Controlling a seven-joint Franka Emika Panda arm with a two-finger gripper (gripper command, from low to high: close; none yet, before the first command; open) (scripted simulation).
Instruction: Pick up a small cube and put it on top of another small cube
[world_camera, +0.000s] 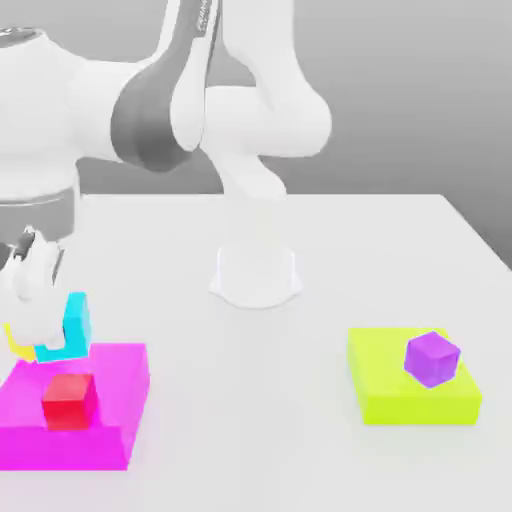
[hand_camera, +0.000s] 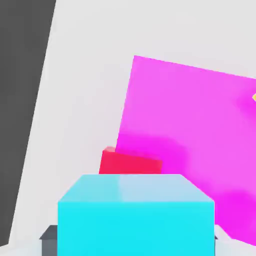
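White table across the whole lower scene, grey backdrop behind. Large white Franka arm bending in from the upper part of the exterior view and dropping down along the exterior view's left edge. Round white base pedestal near the table's middle.

Flat magenta block on the table at the exterior view's left, near the front edge; seen from the hand view as a broad magenta face beneath the hand. Flat lime block well apart from it, on the exterior view's right.

Gripper low at the exterior view's left, above the back edge of the magenta block, fingers pinching the small cyan cube. Held clear of the table, above the magenta block's rear edge; large and close in the hand view, with dark finger pads pressed against its sides.

Red cube resting on the magenta block, in front of and below the held cyan cube; in the hand view just past the cyan cube's far edge. Purple cube resting on the lime block, toward its right side. Small yellow piece just beside the gripper, partly hidden; shape cannot be told.
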